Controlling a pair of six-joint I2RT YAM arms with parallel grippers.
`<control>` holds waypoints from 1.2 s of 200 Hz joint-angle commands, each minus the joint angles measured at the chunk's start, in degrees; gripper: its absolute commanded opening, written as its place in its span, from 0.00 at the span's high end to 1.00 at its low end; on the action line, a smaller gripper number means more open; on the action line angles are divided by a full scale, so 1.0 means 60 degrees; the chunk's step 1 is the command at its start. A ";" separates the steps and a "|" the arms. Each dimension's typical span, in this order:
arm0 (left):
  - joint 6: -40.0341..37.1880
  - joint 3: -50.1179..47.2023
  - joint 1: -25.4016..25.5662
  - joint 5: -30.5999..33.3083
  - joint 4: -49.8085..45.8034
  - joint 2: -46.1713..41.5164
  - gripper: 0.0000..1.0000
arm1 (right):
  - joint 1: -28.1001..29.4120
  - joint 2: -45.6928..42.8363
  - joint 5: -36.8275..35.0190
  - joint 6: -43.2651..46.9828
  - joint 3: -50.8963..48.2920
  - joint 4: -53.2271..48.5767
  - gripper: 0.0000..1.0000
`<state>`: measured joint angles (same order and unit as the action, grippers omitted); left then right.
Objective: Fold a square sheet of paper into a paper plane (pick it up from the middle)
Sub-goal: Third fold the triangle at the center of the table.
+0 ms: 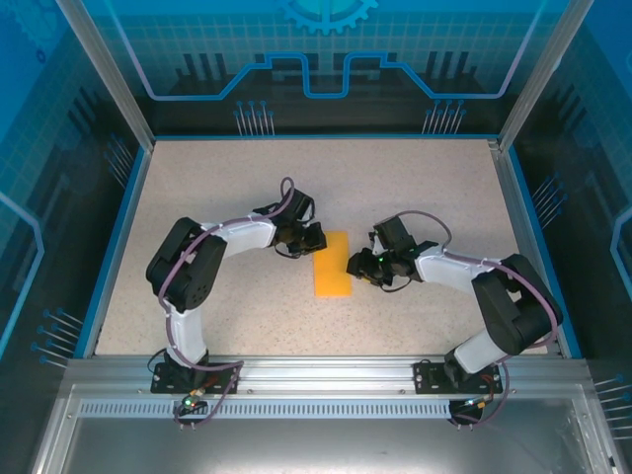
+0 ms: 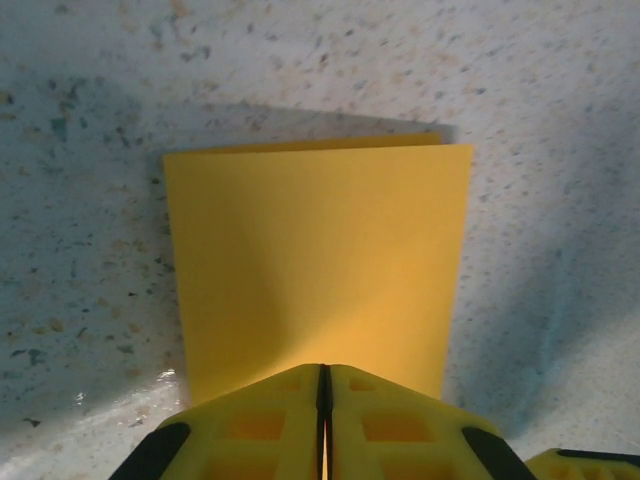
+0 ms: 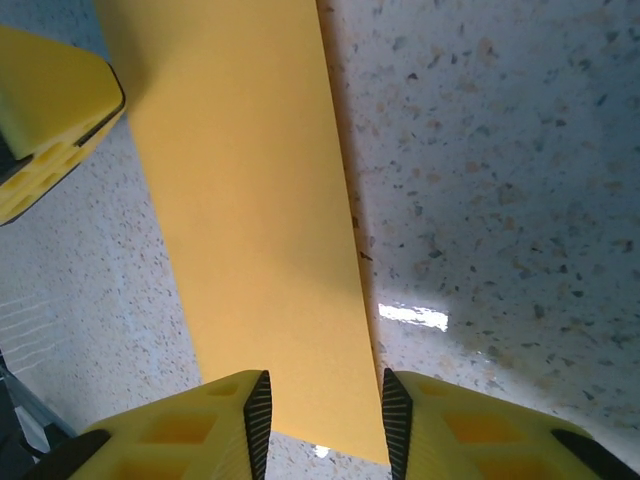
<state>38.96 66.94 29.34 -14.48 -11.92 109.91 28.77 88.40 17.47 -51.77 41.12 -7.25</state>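
Lying flat on the speckled table point(image 1: 227, 188), the sheet of paper point(image 1: 332, 265) sits between the two arms near the middle of the surface, folded into a narrow upright rectangle. The left gripper point(image 1: 314, 240) is at the sheet's far left corner, and the right gripper point(image 1: 354, 265) meets its right edge.

From the left wrist, the left gripper point(image 2: 323, 420) has its yellow fingers point(image 2: 260, 425) pressed together with only a thin dark seam between them. The paper's point(image 2: 315, 260) near edge runs under their tips; whether that edge is pinched cannot be told. This view also shows two layers: a sliver of the lower one peeks past the upper layer's far edge.

From the right wrist, the right gripper point(image 3: 325, 420) stands partly open, its black-edged fingers point(image 3: 440, 430) spread narrower than the paper strip point(image 3: 250, 200), whose near end lies in the gap. It grips nothing. A blocky yellow finger of the left gripper point(image 3: 50, 110) touches the strip's left edge.

The paper is smooth, plain orange-yellow with crisp straight edges; the table is pale, glossy stone-look flecked with dark specks.
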 commanded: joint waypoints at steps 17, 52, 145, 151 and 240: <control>-0.0107 -0.0125 -0.0087 -0.0194 -0.0061 0.0161 0.89 | -0.0070 0.0329 0.0572 0.0319 0.0031 0.0216 0.61; -0.0082 -0.0396 -0.0174 -0.0198 0.0103 0.0198 0.89 | -0.0065 0.0642 0.0706 0.0380 0.0133 0.0306 0.60; -0.0108 -0.0911 -0.0364 -0.0399 0.0455 0.0445 0.90 | -0.0071 0.1058 0.1126 0.0293 0.0250 0.0748 0.61; -0.0107 -0.0931 -0.0373 -0.0407 0.0471 0.0446 0.90 | -0.0075 0.1070 0.1144 0.0277 0.0229 0.0775 0.61; -0.0233 -0.1077 -0.0364 -0.0502 0.0564 0.0373 0.91 | -0.0424 0.1334 0.1566 0.0164 0.0250 0.1358 0.61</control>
<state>38.83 62.39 27.42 -17.04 -7.18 110.65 27.94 95.31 24.75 -50.57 41.39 -0.69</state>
